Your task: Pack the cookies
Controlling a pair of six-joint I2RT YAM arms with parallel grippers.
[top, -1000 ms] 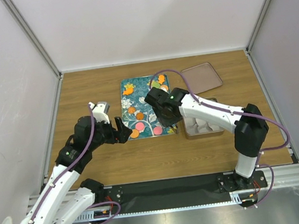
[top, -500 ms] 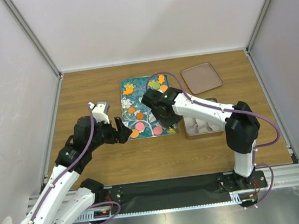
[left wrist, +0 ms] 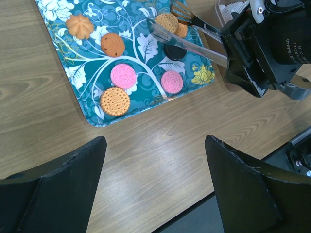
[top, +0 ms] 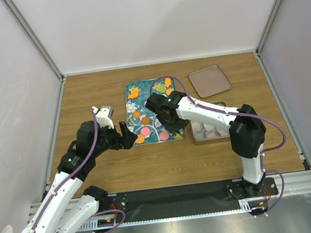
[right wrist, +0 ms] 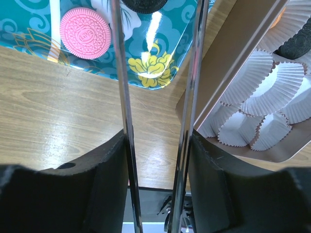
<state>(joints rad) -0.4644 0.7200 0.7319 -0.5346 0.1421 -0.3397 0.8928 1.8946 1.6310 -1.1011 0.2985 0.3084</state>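
- Since a second ago my right gripper (top: 170, 121) has turned a little but stayed over the teal tray's right edge, by the tin; the elbow has swung left, and my left arm has not shifted.
- Progress: early. Most cookies (left wrist: 115, 101) are on the tray and not packed.
- Nearest tray end: one orange and two pink. Further up: a brown chip one and an orange flower-shaped one.
- A black cookie (left wrist: 175, 51) and an orange cookie (left wrist: 167, 20) lie by the tongs (left wrist: 194, 46) tips. I judge one of them is the next pick.
- The tin stands just right of the tray, full of white paper cups (right wrist: 252, 63). Nearly all that show are empty.
- One packed black cookie (right wrist: 299, 43) sits in a far cup. There may be an orange one beside it, but it is too cropped to tell.
- A flat brown lid (top: 209, 81) lies further back, apart from the tin, so I judge closing is also left.
- Left arm pose: bent low at the tray's near left corner, the wrist aimed along the table (left wrist: 146, 160).
- My left gripper (left wrist: 155, 155) is spread wide with nothing in it, hovering off the wood.
- Right arm pose: reaches across from the right, forearm over the tin, wrist tipped down at the tray.
- Its fingers clamp the tongs' handle end. The blades stand parted and carry no cookie.
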